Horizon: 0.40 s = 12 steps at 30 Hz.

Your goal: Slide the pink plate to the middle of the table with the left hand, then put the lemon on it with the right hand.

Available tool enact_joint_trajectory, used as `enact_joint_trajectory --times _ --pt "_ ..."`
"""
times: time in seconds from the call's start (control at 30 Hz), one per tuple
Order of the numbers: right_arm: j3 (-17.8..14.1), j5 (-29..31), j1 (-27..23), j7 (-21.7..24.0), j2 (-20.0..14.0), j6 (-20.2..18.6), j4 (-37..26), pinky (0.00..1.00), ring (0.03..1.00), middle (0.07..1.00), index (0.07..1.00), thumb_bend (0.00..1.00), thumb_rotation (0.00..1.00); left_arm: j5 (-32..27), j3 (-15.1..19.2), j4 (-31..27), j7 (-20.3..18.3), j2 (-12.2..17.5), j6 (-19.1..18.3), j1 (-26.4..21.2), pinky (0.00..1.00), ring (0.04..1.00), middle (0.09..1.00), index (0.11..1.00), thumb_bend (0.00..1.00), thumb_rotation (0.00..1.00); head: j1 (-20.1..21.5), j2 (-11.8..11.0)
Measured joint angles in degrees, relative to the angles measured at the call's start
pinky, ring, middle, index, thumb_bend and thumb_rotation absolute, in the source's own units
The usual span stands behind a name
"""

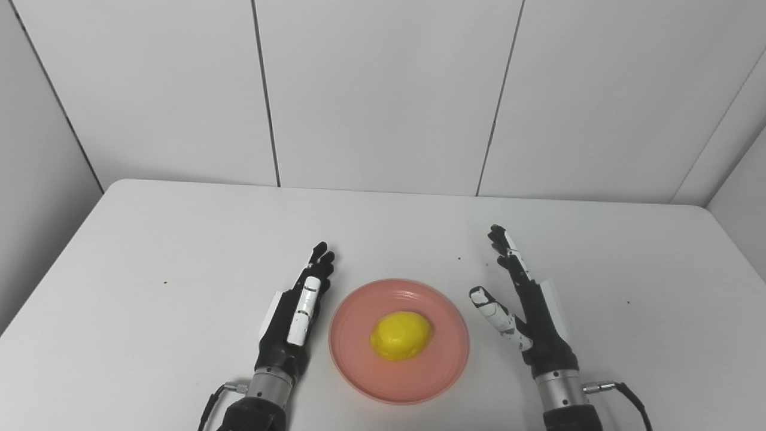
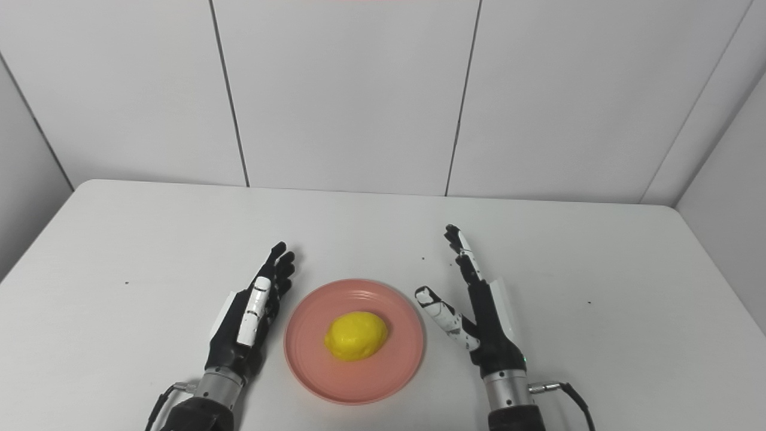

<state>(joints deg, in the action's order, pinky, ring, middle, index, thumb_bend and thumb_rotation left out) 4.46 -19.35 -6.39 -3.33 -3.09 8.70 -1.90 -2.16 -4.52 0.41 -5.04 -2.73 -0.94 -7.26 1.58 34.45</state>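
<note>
White wall panels stand behind a plain white worktop (image 1: 179,239) with rounded far corners. Near the front edge, about in the middle from side to side, sits the pink plate (image 1: 359,377). The lemon (image 1: 401,335) lies on the plate, close to its middle and a bit toward the far side.

Both jobs look done, so the step in hand seems to be pulling away cleanly. To do that well, each arm should go straight back or up and stay off the plate's rim, because a small bump could push the plate off its spot or set the round lemon rolling.

The left robot hand (image 1: 296,311) is just beside the plate's left edge. Its fingers are stretched out flat and kept together, pointing away from the robot. It holds nothing. I cannot tell if it touches the worktop.

The right robot hand (image 1: 526,311) is near the plate's right edge, with a gap between them. Its fingers point away and its thumb sticks out toward the plate. It is spread wide and holds nothing.
</note>
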Motion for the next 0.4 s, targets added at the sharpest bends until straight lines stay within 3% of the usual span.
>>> enact_joint_trajectory --times 0.2,0.4 --pt "-0.39 1.4 1.05 0.02 1.01 -0.31 0.91 0.96 0.95 0.932 0.956 0.66 0.99 0.09 0.21 0.01 -0.01 0.57 1.9 0.28 1.0 1.0 1.0 1.0 0.61 1.0 -0.18 0.18" --pt "-0.88 3.33 1.73 0.02 2.5 -2.41 0.58 1.0 0.992 0.951 0.96 0.65 0.96 0.09 0.17 -0.03 -0.08 1.54 2.84 1.08 1.0 1.0 1.0 1.0 0.64 1.0 0.09 1.41"
